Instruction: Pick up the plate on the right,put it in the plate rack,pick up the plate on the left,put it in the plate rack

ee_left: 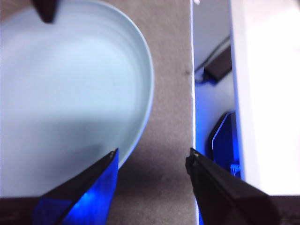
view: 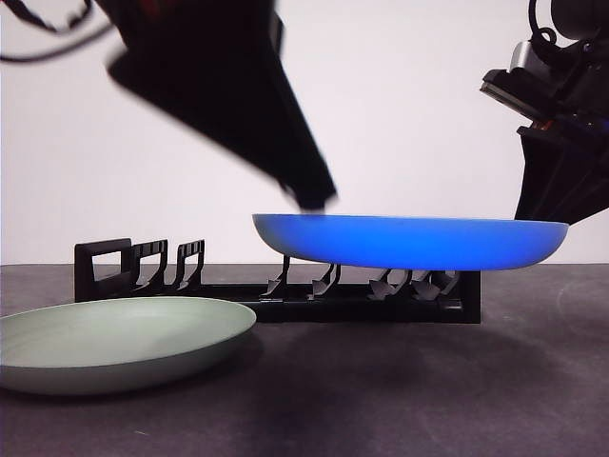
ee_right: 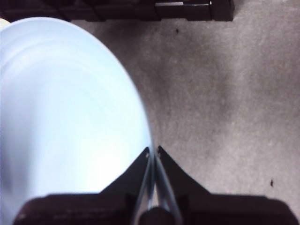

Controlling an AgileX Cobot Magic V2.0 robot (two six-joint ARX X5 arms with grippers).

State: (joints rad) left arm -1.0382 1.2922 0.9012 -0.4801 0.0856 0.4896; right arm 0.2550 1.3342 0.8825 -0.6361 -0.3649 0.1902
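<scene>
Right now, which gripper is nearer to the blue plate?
Right. The right gripper clamps the blue plate's rim; the left gripper is open near its opposite edge.

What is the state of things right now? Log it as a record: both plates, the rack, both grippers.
blue plate: lifted off the table, roughly level, in front of the plate rack
right gripper: fingers shut on the blue plate's rim at its right end
left gripper: fingers open, close above the blue plate's left rim, gripping nothing
green plate: flat on the table, front left, untouched
plate rack: on the table behind both plates, no plate in its slots
</scene>
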